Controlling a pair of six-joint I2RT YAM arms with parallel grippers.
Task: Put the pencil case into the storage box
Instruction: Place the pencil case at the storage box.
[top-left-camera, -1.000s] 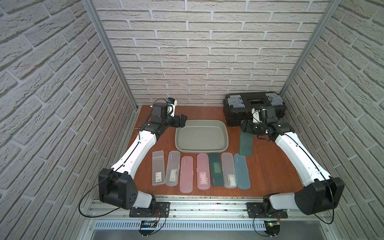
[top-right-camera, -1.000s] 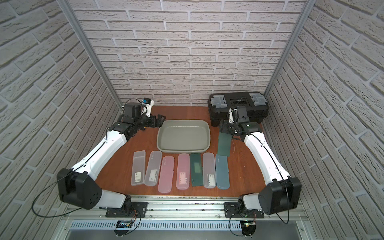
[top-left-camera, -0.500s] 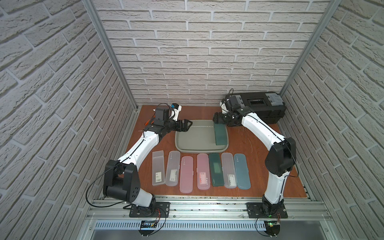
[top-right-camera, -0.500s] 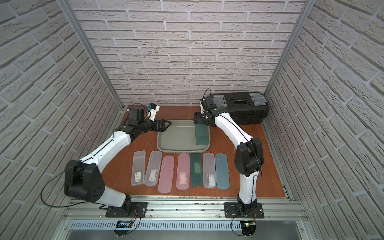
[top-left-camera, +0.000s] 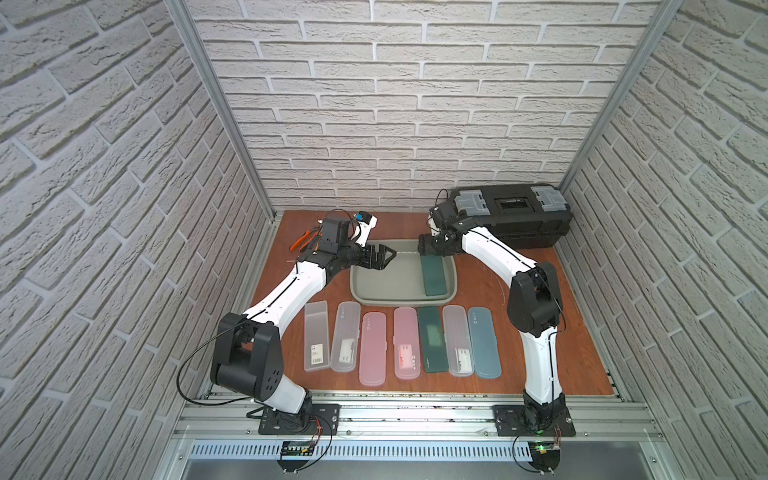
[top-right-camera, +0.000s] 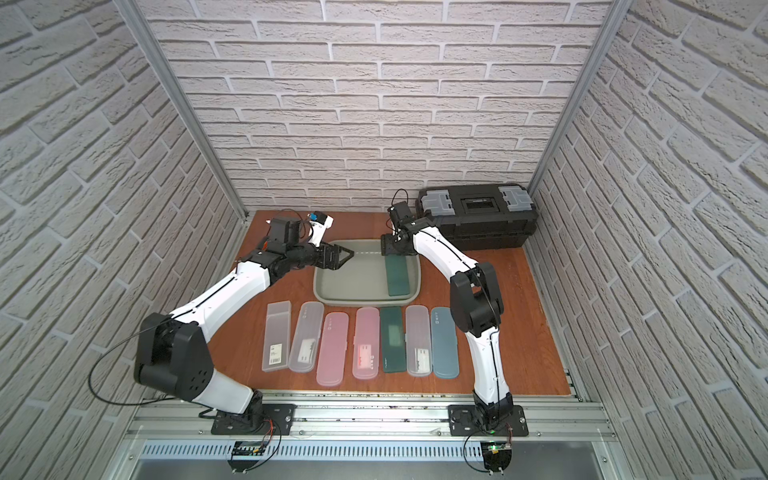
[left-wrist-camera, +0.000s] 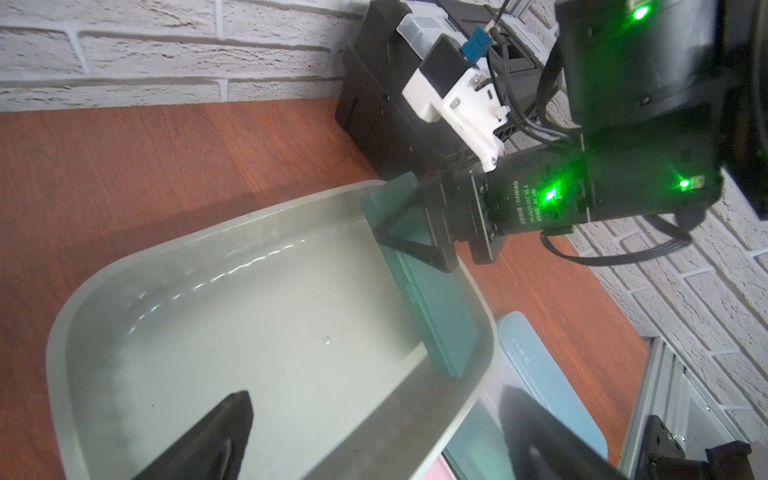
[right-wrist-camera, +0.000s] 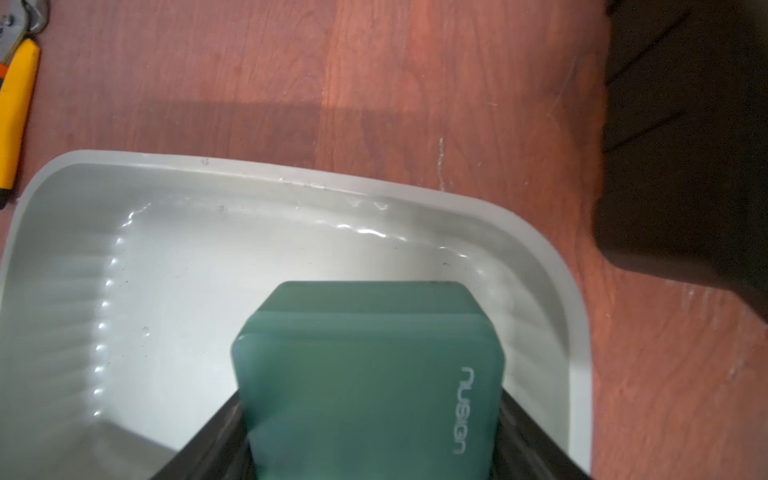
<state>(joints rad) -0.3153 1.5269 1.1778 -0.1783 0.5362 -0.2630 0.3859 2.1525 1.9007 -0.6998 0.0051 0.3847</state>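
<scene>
Right hand (top-left-camera: 429, 250), just right of centre in a top view, is seen closed on one end of the dark green pencil case (top-left-camera: 433, 277), which is slanted down into the right part of the storage box (top-left-camera: 386, 286); its far end appears to rest on the box floor beside the wall. Left hand (top-left-camera: 386, 258) is held wide and empty over the box's left rim. Delivery is judged nearly done: only release and withdrawal are left. Seven other cases (top-left-camera: 406, 343) are laid in a row on the surface (top-left-camera: 523, 332) below the box.
</scene>
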